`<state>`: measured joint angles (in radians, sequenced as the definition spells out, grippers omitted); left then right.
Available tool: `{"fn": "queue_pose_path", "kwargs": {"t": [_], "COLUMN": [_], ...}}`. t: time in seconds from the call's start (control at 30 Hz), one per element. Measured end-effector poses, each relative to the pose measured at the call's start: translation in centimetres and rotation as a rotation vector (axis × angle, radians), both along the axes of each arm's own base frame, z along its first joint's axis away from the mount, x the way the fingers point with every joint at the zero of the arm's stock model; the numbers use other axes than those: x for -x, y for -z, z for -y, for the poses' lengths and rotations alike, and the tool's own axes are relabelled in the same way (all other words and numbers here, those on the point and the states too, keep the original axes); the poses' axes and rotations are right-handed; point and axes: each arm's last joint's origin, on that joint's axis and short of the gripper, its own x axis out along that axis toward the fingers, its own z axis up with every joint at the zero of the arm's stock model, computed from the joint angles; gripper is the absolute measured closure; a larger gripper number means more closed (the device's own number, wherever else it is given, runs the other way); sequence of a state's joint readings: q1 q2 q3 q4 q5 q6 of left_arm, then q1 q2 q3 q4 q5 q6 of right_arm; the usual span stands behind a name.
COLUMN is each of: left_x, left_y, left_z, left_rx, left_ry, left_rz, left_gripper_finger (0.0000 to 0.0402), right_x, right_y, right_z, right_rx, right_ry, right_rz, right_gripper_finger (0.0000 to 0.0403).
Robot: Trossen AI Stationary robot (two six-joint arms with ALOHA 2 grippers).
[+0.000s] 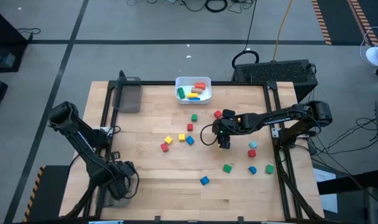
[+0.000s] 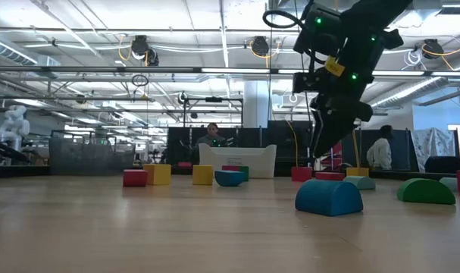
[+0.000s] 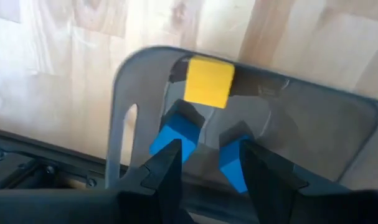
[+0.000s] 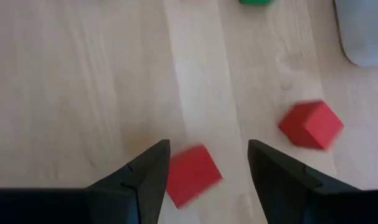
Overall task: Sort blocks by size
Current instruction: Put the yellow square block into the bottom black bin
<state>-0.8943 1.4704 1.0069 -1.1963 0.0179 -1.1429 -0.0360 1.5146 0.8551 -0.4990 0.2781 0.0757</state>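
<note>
Small coloured blocks lie scattered on the wooden table (image 1: 176, 168), among them a green one (image 1: 193, 117), a yellow one (image 1: 168, 140) and a blue one (image 1: 204, 180). My right gripper (image 1: 225, 142) hovers open above mid-table. Its fingers stand on either side of a red block (image 4: 192, 174) lying on the wood, without touching it. A second red block (image 4: 311, 124) lies beyond. My left gripper (image 3: 208, 163) is open over a grey tray (image 3: 132, 81) at the near left. The tray holds a yellow block (image 3: 207, 81) and two blue blocks (image 3: 175, 134).
A white bin (image 1: 193, 89) at the far edge holds several blocks. A second grey tray (image 1: 131, 96) stands at the far left corner. A blue half-round block (image 2: 328, 197) and a green one (image 2: 425, 191) lie near the front right. People sit in the room beyond.
</note>
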Motion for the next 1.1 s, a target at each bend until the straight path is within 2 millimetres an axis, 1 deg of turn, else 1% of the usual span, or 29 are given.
{"fn": "queue_pose_path", "kwargs": {"t": [0.2,0.3,0.37,0.43,0.6,0.73,0.8,0.87,0.97,1.1], "left_x": [-0.3,-0.3,-0.1,-0.1,-0.5,-0.7,-0.7,-0.7,-0.9,-1.3], "left_y": [0.0,0.0,0.0,-0.1,-0.7,-1.3,-1.4,-1.5,-1.6,-1.6], "left_z": [-0.3,-0.4,-0.5,-0.7,-1.1,-1.5,-1.8,-2.0,-2.2,-2.6], "left_rx": [-0.001,-0.005,-0.011,-0.014,-0.025,-0.051,-0.076,-0.092,-0.107,-0.111], "left_ry": [-0.021,-0.024,-0.027,-0.035,-0.058,-0.066,-0.07,-0.071,-0.076,-0.05], "left_rz": [-0.001,-0.012,-0.038,-0.056,-0.067,-0.073,-0.068,-0.053,-0.03,-0.028], "left_gripper_finger": [0.024,0.024,0.024,0.024,0.024,0.0239,0.0239,0.0239,0.0239,0.0239], "right_x": [1.7,2.5,3.0,3.6,4.9,5.5,5.7,5.8,6.0,6.1], "right_y": [0.3,0.1,-0.1,-0.4,-1.1,-1.3,-1.0,-0.3,0.7,1.3], "right_z": [1.4,2.4,3.1,4.1,6.3,7.6,8.2,8.6,8.6,8.6], "right_rx": [0.15,0.158,0.142,0.122,-0.088,-0.137,-0.146,-0.163,-0.172,-0.184], "right_ry": [0.132,0.188,0.23,0.308,0.467,0.57,0.625,0.654,0.659,0.665], "right_rz": [-0.155,-0.198,-0.218,-0.219,-0.159,-0.125,-0.127,-0.142,-0.147,-0.112], "right_gripper_finger": [0.02,0.02,0.02,0.02,0.0195,0.0186,0.0183,0.018,0.0179,0.0179]}}
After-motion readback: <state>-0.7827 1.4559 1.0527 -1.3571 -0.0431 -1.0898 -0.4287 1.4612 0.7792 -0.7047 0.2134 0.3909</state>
